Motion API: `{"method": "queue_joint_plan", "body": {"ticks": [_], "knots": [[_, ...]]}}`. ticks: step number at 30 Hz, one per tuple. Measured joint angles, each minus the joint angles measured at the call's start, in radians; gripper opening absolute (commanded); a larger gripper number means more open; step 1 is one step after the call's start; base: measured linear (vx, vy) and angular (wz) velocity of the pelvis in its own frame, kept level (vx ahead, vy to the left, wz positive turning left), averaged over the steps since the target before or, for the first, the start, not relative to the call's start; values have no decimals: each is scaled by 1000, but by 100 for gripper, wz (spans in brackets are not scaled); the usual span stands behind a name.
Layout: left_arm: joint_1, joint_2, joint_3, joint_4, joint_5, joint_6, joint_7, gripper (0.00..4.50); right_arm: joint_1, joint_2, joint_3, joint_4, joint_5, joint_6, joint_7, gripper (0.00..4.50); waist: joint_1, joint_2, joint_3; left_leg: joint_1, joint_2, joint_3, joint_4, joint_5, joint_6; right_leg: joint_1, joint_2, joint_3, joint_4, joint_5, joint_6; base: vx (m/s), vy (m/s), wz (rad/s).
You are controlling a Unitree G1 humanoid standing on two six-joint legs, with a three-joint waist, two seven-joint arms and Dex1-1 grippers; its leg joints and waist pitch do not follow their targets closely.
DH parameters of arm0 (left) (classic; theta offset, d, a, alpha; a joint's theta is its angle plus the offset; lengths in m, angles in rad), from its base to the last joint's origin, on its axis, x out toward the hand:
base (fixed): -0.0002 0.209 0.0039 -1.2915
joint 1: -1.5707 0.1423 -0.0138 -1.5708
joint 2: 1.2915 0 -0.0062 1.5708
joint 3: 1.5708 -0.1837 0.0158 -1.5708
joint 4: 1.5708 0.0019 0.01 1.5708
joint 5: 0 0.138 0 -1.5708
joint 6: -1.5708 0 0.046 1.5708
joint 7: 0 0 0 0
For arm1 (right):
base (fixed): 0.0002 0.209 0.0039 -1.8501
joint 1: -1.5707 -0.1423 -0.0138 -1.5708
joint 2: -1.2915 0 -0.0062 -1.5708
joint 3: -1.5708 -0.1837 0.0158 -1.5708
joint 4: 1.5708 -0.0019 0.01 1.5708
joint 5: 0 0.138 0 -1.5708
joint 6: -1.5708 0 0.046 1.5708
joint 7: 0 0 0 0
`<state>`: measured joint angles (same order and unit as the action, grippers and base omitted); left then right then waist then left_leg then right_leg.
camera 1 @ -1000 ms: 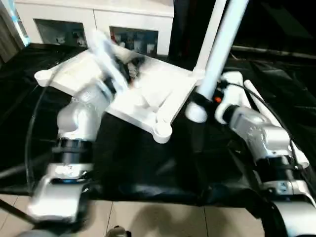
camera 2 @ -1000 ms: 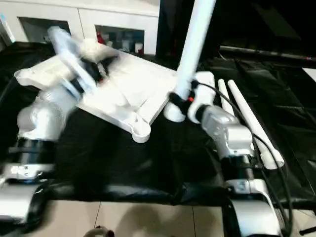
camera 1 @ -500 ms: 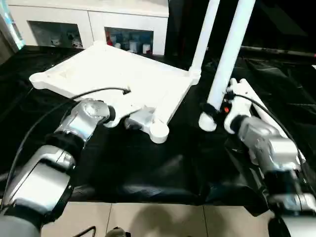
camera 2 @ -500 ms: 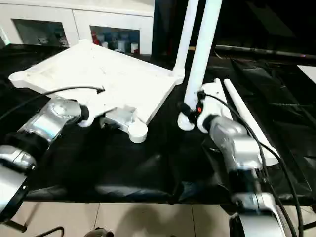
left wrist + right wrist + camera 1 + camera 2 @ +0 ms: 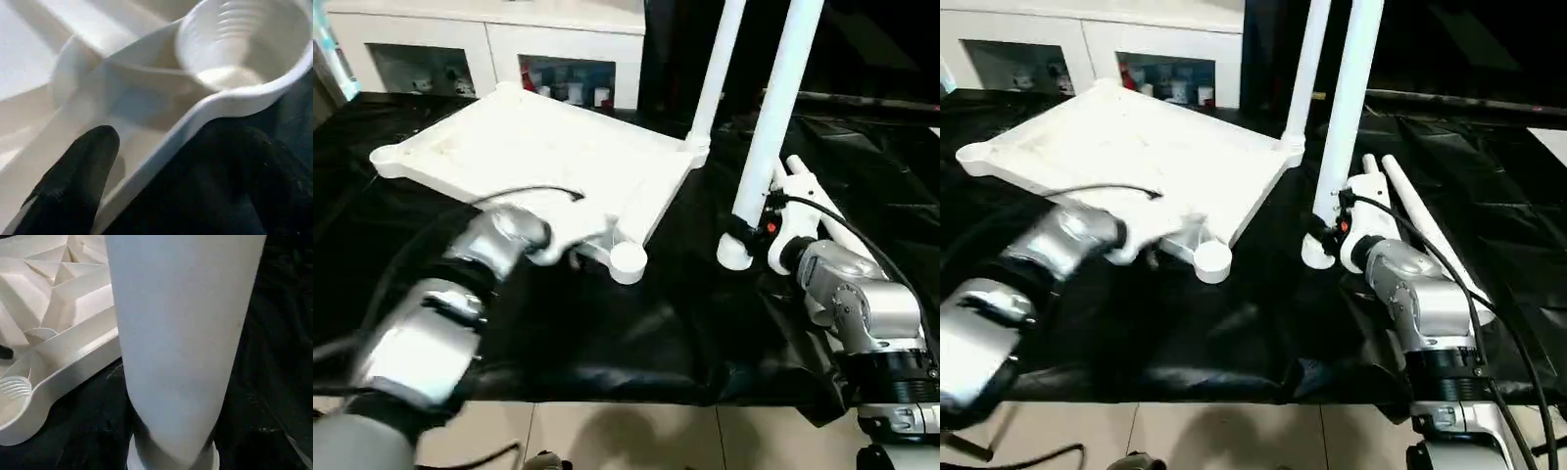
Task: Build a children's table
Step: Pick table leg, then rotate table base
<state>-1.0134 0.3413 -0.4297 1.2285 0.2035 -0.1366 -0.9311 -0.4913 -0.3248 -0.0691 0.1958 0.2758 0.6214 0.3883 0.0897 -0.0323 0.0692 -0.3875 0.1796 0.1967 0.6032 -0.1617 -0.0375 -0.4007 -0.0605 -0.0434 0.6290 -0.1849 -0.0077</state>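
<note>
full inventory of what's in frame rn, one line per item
Table top: 1, white, upside down on the black cloth, near corner socket empty.
Fitted leg: 1, white, upright in the far right corner socket.
Held leg: 1, white, upright, wide end at the cloth, right of the top.
Loose legs: 2, white, lying on the cloth at the right.
Black cloth: 1, covers the work table.
Cabinet: 1, white, behind the table.
Left gripper: at the top's near edge, beside the empty socket.
Right gripper: on the held leg's lower end.
</note>
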Motion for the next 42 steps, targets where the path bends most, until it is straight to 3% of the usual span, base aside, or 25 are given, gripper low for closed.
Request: {"method": "queue_joint_plan", "body": {"ticks": [7,18,24,31,42], "knots": [[-34,20,-12,1,18,33,-207,328,-18,-6,8,17,-13,-6,13,189,-4,2,-1,2,0,1,-1,0,0,0,0,0,0,0,0,0,0,0],[-32,43,-68,-76,86,45,-352,257,-53,4,38,91,-47,-75,25,189,2,2,-1,3,0,1,-1,0,0,1,0,0,0,0,-1,0,0,0],[3,11,-49,-145,73,107,-348,213,-57,18,45,104,-54,-101,25,189,10,2,-1,3,0,1,-1,0,0,2,-1,0,0,0,-1,0,0,0],[84,-91,71,-288,-41,402,-248,162,-57,49,47,103,-52,-105,25,189,22,3,-2,3,0,1,-1,0,0,2,-1,0,0,0,-1,0,0,0],[194,-138,137,-503,-52,596,-56,106,-28,82,35,102,-39,-77,-8,189,-4,4,-3,4,0,1,-1,0,0,2,0,0,0,0,-1,0,0,0]]}}
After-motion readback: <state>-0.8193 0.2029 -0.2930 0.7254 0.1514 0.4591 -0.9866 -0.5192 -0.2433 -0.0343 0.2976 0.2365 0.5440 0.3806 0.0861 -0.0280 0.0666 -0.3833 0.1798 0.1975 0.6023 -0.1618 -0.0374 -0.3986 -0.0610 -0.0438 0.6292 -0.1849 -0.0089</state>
